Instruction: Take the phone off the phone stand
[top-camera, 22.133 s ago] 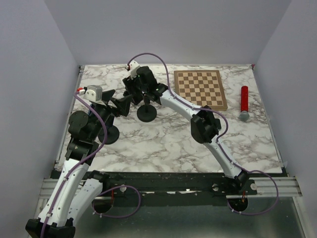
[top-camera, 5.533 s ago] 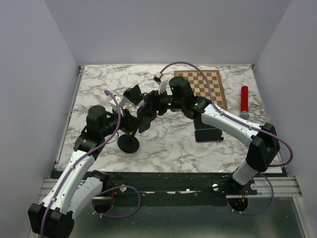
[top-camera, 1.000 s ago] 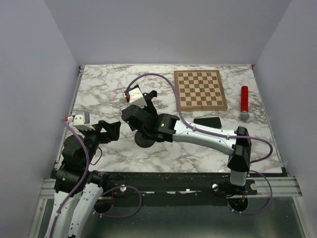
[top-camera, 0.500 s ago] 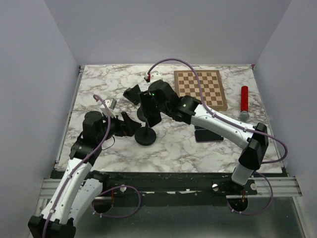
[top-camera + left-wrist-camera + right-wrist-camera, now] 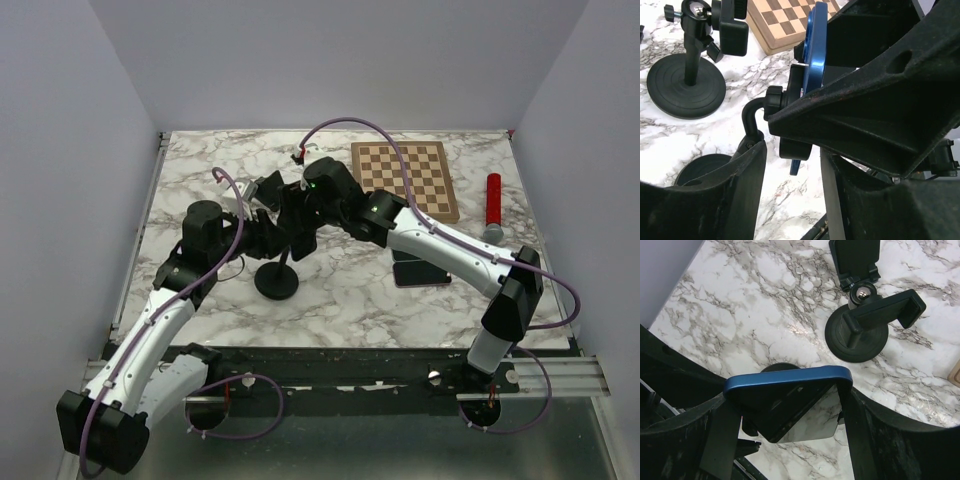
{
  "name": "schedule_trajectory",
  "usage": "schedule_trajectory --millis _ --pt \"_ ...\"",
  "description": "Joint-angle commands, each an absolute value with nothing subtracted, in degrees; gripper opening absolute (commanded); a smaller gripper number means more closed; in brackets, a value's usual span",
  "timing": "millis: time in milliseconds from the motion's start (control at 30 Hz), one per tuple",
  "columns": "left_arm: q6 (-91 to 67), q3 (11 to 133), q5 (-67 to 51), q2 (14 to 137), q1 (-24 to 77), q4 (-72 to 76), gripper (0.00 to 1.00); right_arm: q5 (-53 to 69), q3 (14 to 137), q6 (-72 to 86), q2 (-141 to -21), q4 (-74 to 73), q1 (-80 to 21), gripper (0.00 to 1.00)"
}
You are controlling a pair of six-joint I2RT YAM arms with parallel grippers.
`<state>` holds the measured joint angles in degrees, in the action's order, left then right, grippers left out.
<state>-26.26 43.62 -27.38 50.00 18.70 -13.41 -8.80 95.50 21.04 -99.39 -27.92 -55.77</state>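
Moved: left claw [image 5: 792, 150] has come in and narrowed around the stand [image 5: 751, 112], below the phone [image 5: 790, 382].
Left claw: jaws flank the stand's phone clamp, likely to steady it; I cannot tell if they pinch.
Right claw [image 5: 787, 410]: clamped on the phone's edges, to pull it free.
Phone: between the right claw's fingers, apparently not yet out of the stand.

Marble-patterned tabletop [image 5: 340, 300] between plain pale lavender walls [image 5: 60, 150], perhaps grey floor [image 5: 400, 445] below the near rail [image 5: 340, 365].

Sides of phone [image 5: 788, 382] behind right gripper [image 5: 790, 425]; phone stand [image 5: 710, 167] base half behind left gripper [image 5: 792, 200]
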Motion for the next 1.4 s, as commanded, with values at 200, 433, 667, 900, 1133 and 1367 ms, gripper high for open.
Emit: schedule_trajectory --millis 200,433,667,900,1133,1367 --pt "-24.5 46.0 -22.8 51.2 22.5 -11.7 0.44 -4.5 96.5 23.9 -99.1 -24.3 -55.8 0.01" --pt "-24.7 45.8 -22.3 51.0 22.7 -10.5 0.16 -4.5 95.4 23.4 -98.7 -24.0 -55.8 0.01" --pt "-24.2 45.8 -23.5 51.0 22.2 -12.3 0.00 -1.0 91.5 20.8 -95.8 -21.6 -54.3 0.00" --pt "-25.4 43.2 -34.0 47.8 16.7 -12.0 0.00 18.9 83.8 18.2 -90.2 -14.5 -47.6 0.01" --pt "-27.5 41.9 -47.0 50.0 13.1 -8.8 0.00 37.9 84.7 14.4 -91.9 -9.6 -45.3 0.01" --pt "-28.2 41.6 -49.9 49.9 13.1 -7.3 0.00 50.9 89.0 12.0 -97.2 -8.6 -45.3 0.01"
